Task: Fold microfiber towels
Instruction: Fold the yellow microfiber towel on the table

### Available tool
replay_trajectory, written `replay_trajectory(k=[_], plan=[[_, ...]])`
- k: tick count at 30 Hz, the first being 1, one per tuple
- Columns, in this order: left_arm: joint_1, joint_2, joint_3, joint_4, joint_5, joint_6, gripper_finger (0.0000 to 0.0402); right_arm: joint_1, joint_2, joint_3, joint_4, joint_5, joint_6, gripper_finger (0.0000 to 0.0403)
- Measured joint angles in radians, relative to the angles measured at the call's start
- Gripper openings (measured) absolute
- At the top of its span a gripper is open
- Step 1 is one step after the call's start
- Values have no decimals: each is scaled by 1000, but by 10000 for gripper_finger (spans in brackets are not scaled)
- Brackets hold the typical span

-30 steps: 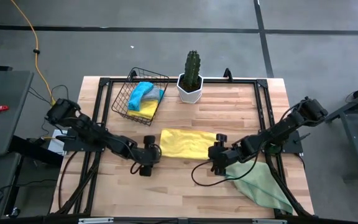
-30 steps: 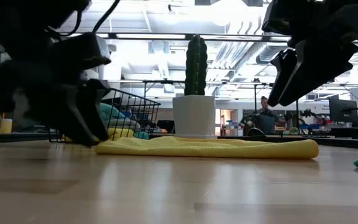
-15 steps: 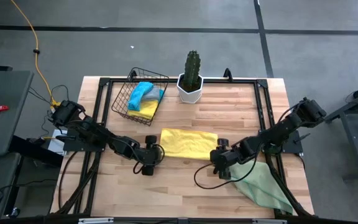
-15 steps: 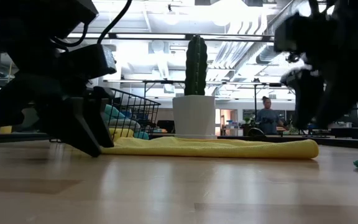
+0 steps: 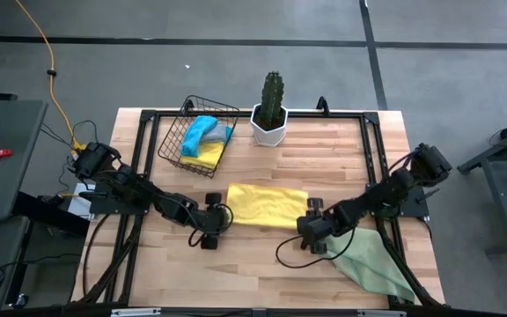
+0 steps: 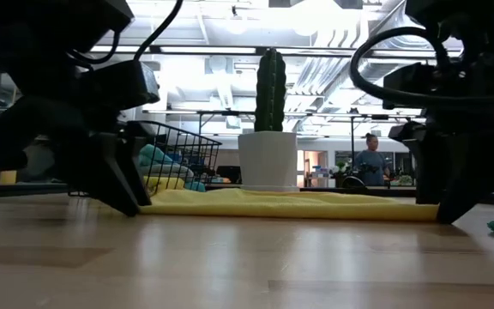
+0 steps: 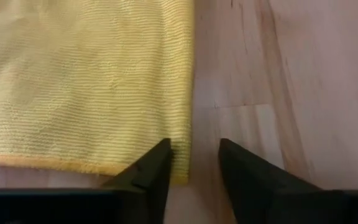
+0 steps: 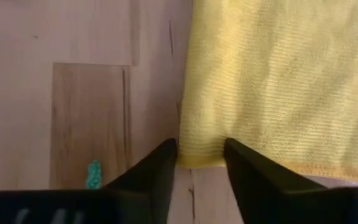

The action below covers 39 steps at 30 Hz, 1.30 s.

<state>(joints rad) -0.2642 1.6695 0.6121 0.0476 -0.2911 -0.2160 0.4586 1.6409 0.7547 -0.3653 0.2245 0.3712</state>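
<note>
1. The left end effector [image 5: 211, 222] is sitting low at the left end of the yellow towel [image 5: 266, 203], fingers parted, and its wrist view is showing one finger [image 7: 146, 177] on the near corner of the cloth with the other on bare wood.
2. The right end effector [image 5: 312, 231] is mirroring it at the right end, also spread, its fingers straddling the other near corner [image 8: 199, 158].
3. The yellow towel is lying mid-surface [image 5: 253, 260], already a long strip, with its long axis running from one end effector to the other.
4. Each arm looks equally near its own corner, so the coming fold probably turns on both pinching together.
5. A pale green towel [image 5: 372, 264] is waiting just beside the right arm, and the wire basket [image 5: 197, 139] is holding blue and yellow cloths near the cactus pot [image 5: 269, 123].
</note>
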Motion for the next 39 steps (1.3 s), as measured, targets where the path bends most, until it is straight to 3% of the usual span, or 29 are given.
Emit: replay_trajectory(k=[5,8,13,19,26,30,39], plan=[[-2,0,2,-18,11,-41,23,5,2,0,5,-4,18,61],[-2,0,1,-18,16,-79,12,4,2,0,10,-2,42,11],[-32,-1,14,-41,39,-189,3,24,-14,-2,17,-7,71,8],[-95,-20,131,-255,94,-245,1,56,-100,-3,31,-54,101,3],[-88,-44,268,-427,-30,-229,0,66,-156,-4,25,-8,151,1],[-40,-46,275,-469,-122,-229,0,62,-156,-5,25,30,190,1],[47,-39,269,-521,-167,-244,0,37,-157,-4,9,129,258,0]])
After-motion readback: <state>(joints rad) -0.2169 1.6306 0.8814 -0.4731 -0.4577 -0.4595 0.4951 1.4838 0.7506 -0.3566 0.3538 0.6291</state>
